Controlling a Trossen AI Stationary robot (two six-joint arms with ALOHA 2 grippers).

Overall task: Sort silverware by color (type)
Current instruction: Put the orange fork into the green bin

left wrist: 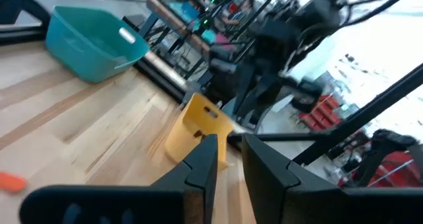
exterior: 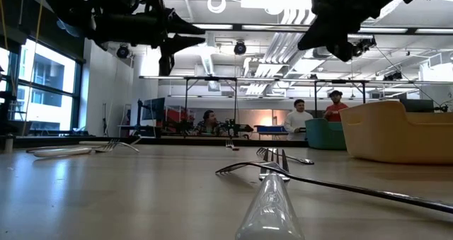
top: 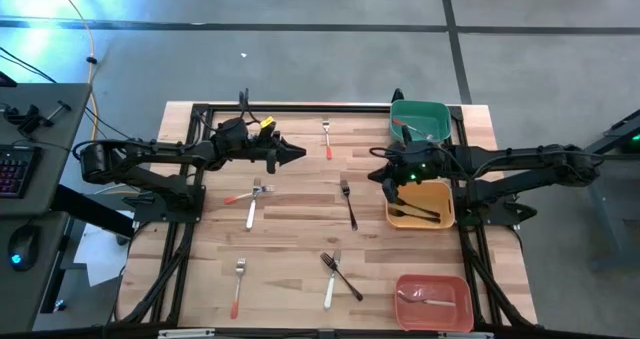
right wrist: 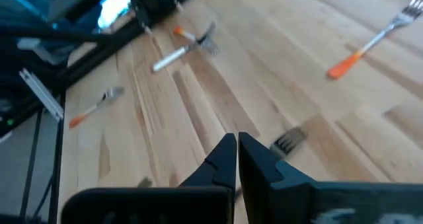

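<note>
From my station, reading the overhead view from the bottom edge upward: the red bin (top: 433, 301) at lower right already holds a piece or two. Left of it, at lower centre, a white-handled fork (top: 331, 283) and a black fork (top: 342, 276) lie crossed, and an orange-handled fork (top: 238, 287) lies at lower left, its handle toward the bottom edge.

Mid-frame is where the next pick turns. The black-handled fork (top: 348, 203) lies just left of the yellow bin (top: 421, 205), long axis running nearly top to bottom, tines upward. The right gripper (top: 386, 188) hangs between that fork and the bin, fingers pressed together with nothing in them; in its wrist view the tines show just beyond the fingertips. I judge the right arm clearly the nearer one, and its jaws must part first.

To mid-left, an orange fork (top: 243, 193) and a white one (top: 252, 208) lie touching near their heads, below the left gripper (top: 298, 154), whose fingers stand narrowly apart and empty.

Toward the top, another orange-handled fork (top: 327, 138) lies upright in the frame, and the teal bin (top: 419, 122) sits at upper right.
</note>
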